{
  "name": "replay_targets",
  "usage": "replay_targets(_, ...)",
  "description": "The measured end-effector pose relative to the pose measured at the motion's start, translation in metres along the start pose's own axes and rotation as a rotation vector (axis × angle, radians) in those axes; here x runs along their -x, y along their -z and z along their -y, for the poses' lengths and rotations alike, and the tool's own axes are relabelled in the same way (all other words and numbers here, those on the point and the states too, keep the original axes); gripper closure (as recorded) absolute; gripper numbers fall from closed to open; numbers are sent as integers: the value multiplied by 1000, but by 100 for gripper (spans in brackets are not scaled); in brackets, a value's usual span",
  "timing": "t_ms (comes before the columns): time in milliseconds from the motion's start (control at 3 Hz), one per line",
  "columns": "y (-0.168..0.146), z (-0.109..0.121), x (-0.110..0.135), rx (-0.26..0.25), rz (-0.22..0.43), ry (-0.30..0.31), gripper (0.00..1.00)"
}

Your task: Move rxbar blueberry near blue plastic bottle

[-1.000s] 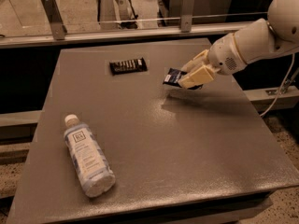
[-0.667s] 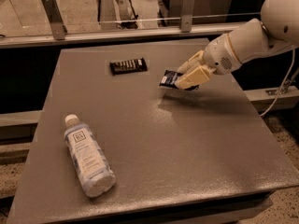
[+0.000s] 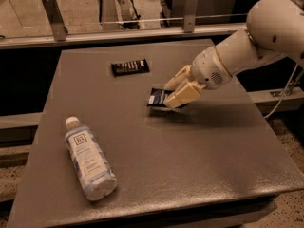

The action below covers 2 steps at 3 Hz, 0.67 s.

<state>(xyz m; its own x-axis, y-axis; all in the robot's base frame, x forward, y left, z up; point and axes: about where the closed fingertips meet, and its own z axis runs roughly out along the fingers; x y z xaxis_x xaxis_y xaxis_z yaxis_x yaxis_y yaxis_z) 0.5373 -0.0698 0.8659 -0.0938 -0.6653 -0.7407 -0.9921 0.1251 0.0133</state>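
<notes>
While I watched from the side, gripper (image 3: 169,95): clamped on the rxbar blueberry (image 3: 156,98), just right of frame centre, low over the table (image 3: 213,165).
Bottle: blue plastic bottle (image 3: 89,160) lay on its side, lower left, well apart.
Risk: bar seemed pinched by one end; it could slip or drag.
Nearby: black bar (image 3: 129,67), upper centre, off the likely path.

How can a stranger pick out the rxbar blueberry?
On the grey table, look near the centre, at the robot's end effector. The rxbar blueberry it grips is small and navy, unlike the black bar behind or the blue plastic bottle front-left.
</notes>
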Motion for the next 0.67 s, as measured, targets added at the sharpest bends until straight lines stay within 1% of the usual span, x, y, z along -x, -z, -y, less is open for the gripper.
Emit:
replay_targets(333,-27,-31,11,79,8,34,100)
replay_targets(667,-53,-56,20,159,22,57,100)
